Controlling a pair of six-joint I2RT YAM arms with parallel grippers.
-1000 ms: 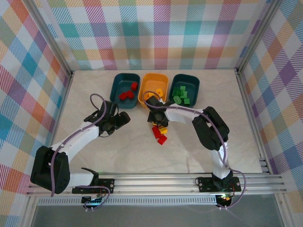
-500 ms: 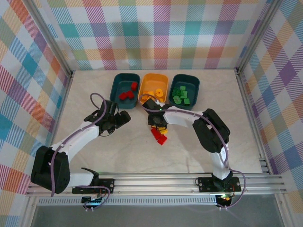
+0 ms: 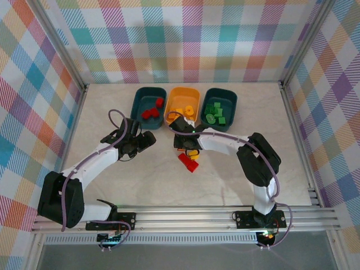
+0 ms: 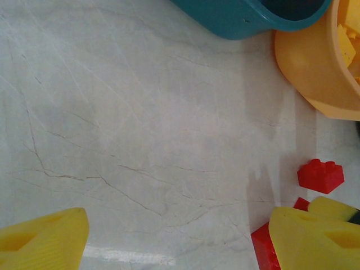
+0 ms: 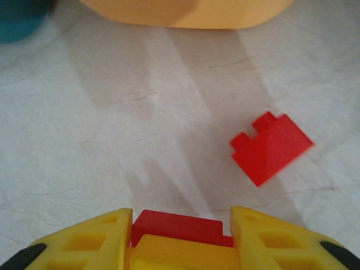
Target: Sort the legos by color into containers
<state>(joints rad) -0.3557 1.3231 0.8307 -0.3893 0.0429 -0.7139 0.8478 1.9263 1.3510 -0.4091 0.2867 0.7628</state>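
Three containers stand at the back. The left teal tub (image 3: 138,102) holds red legos, the orange tub (image 3: 174,97) yellow ones, and the right teal tub (image 3: 232,100) green ones. My right gripper (image 3: 188,147) (image 5: 181,216) is in front of the orange tub and is shut. A yellow lego (image 5: 180,254) and a red lego (image 5: 180,225) sit side by side between its fingers. A loose red sloped lego (image 5: 271,147) lies just to its right. More red legos (image 3: 189,162) lie on the table. My left gripper (image 3: 145,140) (image 4: 177,225) hangs open over bare table, holding nothing.
The tubs' near walls stand close ahead of both grippers: the teal wall (image 4: 236,19) and the orange wall (image 4: 315,79). A red lego (image 4: 320,175) lies at the right of the left wrist view. Checked walls and metal rails (image 3: 185,216) enclose the table.
My right gripper has shut on the bricks and shifted slightly left toward the orange tub. The small pile in front of it has thinned. The left arm has barely moved.
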